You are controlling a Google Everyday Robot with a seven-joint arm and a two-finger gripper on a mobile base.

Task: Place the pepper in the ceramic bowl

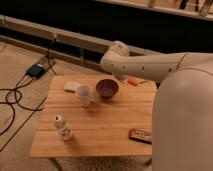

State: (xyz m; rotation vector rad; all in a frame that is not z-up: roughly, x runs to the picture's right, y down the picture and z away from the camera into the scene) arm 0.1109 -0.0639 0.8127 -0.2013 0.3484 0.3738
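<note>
A low wooden worktop (107, 127) stands before me on speckled beige floor (17, 142). Black cables (12, 97) lie at left near a dark box (36, 70). Behind runs a dark wall (75, 15) with a pale rail (60, 37). My gripper (121, 76) hangs at the worktop's far edge.

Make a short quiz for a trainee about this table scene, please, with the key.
1. True or false: the pepper lies inside the ceramic bowl.
2. What stands closest to the ceramic bowl? A) plastic cup B) dark box C) small bottle
3. Fill in: the gripper hangs at the far edge of the table, right beside the ____.
Key: 1 false; 2 A; 3 pepper.
</note>
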